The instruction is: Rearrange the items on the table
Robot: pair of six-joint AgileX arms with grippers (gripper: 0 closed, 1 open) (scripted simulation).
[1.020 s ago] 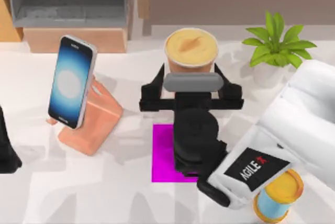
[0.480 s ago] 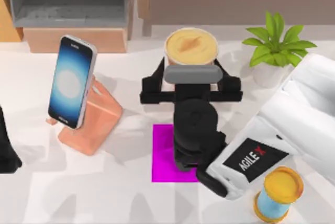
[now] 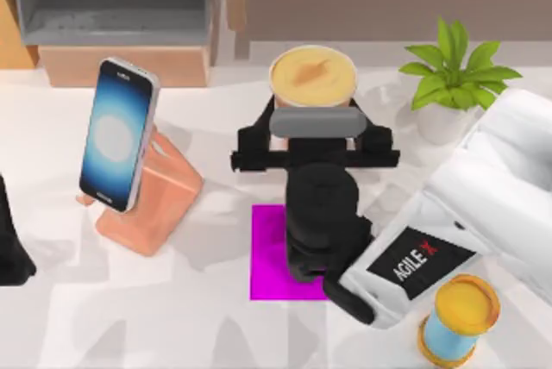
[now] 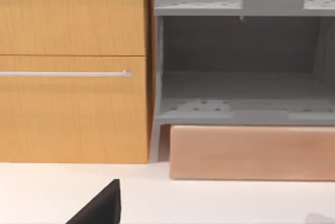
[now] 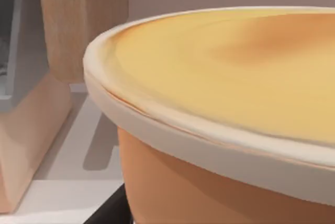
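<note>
A: Wide white table [image 3: 129,317], wooden cabinet and grey shelving behind it. What's out there?

B: One tall orange cup with a creamy yellow top [image 3: 313,76], one slim phone with a glowing blue-white screen [image 3: 118,134] on a peach stand [image 3: 155,205], one magenta square mat [image 3: 269,253].

A: The right tool [image 3: 314,128]?

B: Spread wide, a finger on each side of the cup. The mat sits under its wrist, bare table in front. Left tool [image 3: 13,240] is parked at the left edge; can't tell its fingers.

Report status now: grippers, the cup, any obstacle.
Right gripper open, fingers either side of the orange cup. Left gripper parked at table's left edge. Potted plant near cup.
</note>
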